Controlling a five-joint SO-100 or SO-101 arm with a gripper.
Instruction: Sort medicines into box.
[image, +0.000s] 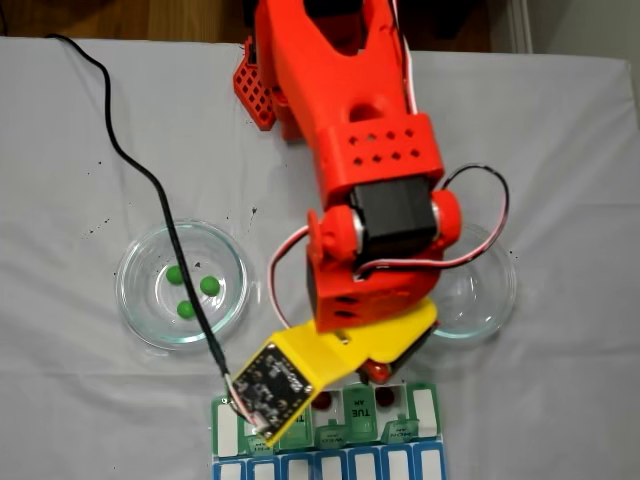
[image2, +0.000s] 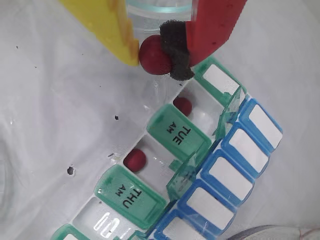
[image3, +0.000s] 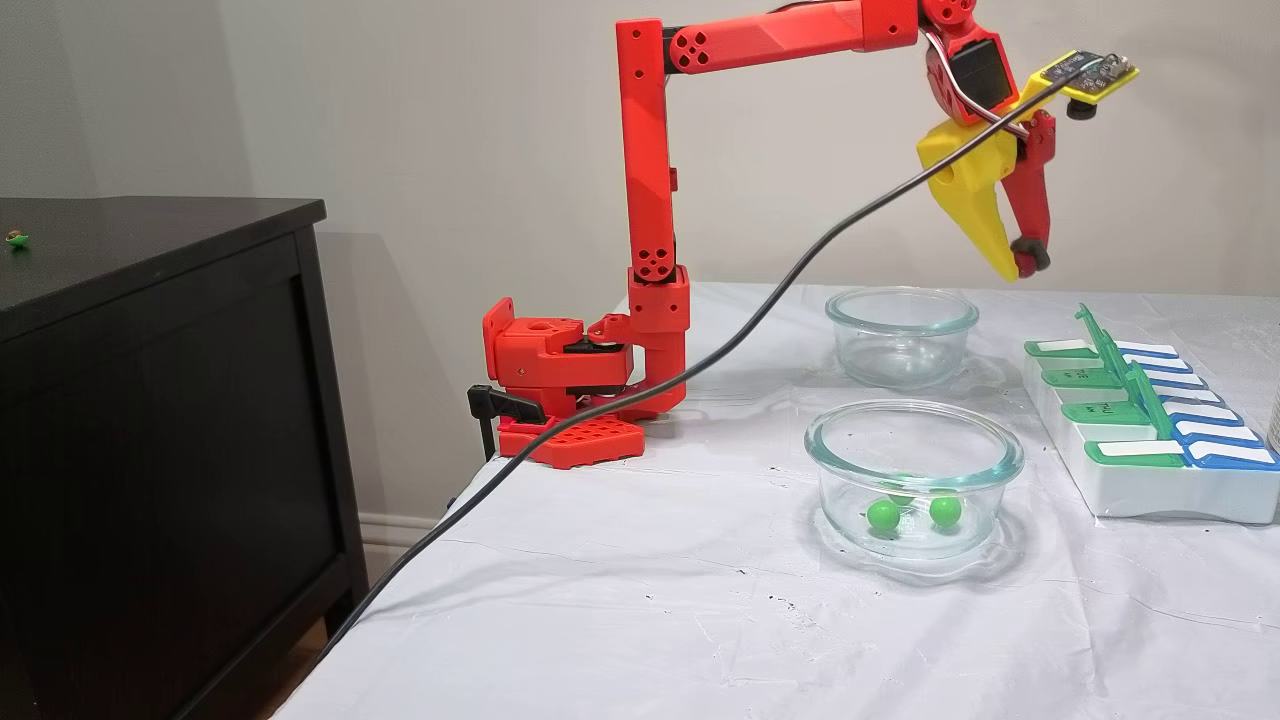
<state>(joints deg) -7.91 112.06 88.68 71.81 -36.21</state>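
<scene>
Gripper (image2: 159, 54) pinching dark red ball (image2: 154, 55); pill organiser (image2: 200, 165) long axis diagonal in wrist view.

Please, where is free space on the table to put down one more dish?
The cloth is bare in front of the dish holding green balls, toward the table's near edge. It is crowded between both dishes and the pill box.

Table (image3: 620, 600): white cloth over it, creased and dotted with small black specks.
Near dish (image3: 914, 452): clear glass, resting on the cloth, three green balls (image: 186, 290) inside.
Far dish (image3: 902, 313): clear glass, just behind the near one.
Pill box (image3: 1140, 490): flat on the cloth (some green lids up), beside both dishes.
My base (image3: 560, 385): clamped at the table's edge.
Black cable (image3: 520, 450): trails across the cloth.
</scene>
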